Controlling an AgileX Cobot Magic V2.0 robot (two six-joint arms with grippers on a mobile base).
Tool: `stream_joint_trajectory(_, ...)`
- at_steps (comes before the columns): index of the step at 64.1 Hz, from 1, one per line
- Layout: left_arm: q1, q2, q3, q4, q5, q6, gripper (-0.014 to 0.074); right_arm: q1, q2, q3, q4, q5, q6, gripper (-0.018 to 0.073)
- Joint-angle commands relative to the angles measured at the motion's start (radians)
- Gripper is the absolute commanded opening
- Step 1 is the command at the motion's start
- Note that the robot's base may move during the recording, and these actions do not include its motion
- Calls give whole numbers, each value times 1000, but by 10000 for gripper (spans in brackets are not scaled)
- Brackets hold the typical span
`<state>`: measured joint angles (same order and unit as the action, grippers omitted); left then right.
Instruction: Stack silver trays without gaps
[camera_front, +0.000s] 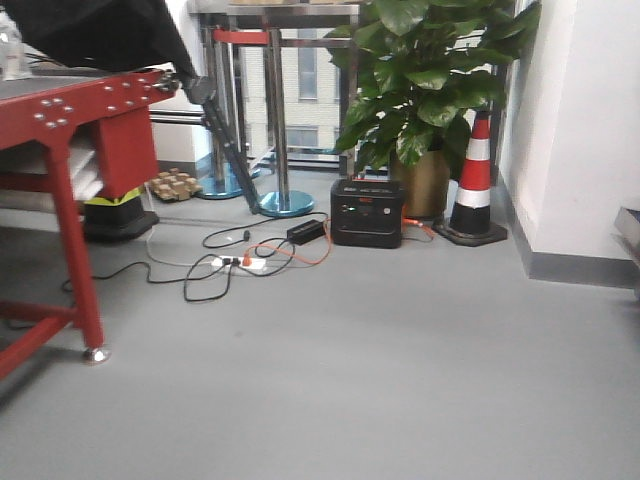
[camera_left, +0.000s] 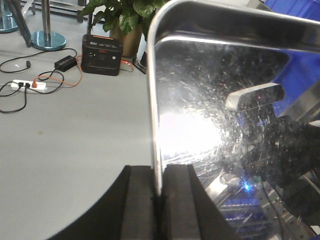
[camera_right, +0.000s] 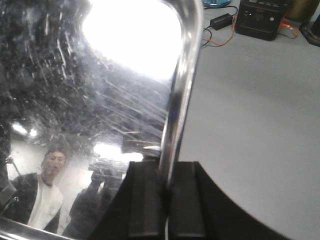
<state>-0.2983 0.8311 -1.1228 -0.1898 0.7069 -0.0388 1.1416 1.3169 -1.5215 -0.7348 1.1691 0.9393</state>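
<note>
Left gripper (camera_left: 159, 182) and right gripper (camera_right: 165, 177) each clamp the thin rim of a tray (camera_left: 220, 115), held above the floor (camera_left: 65, 130); stiff, probably light and mirror-slick, it likely handles best pinched by the rim.

Front wide; wrists close; all share power box (camera_front: 367, 212).

Left wrist view: you've got a silver tray (camera_left: 215, 125), mirror-shiny with a scratched bottom and a big glare patch. Its thin out-turned rim is pinched between the left gripper (camera_left: 159, 200) pads and runs up to a rounded corner. Right wrist view: a silver tray (camera_right: 100, 90) with the same scuffed shine, rim clamped in the right gripper (camera_right: 166, 192). You can't tell whether it's one tray.
</note>
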Motion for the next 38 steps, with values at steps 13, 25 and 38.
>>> stream_joint_trajectory(13,-14,-7,-11,-50,-45,2,-16,7,-1,-2,-15,-61,-21,-59)
stream_joint_trajectory(25,-14,-7,-11,-50,-45,2,-16,7,-1,-2,-15,-77,-21,-59)
stream_joint_trajectory(38,-14,-7,-11,-50,-45,2,-16,7,-1,-2,-15,-79,-21,-59)
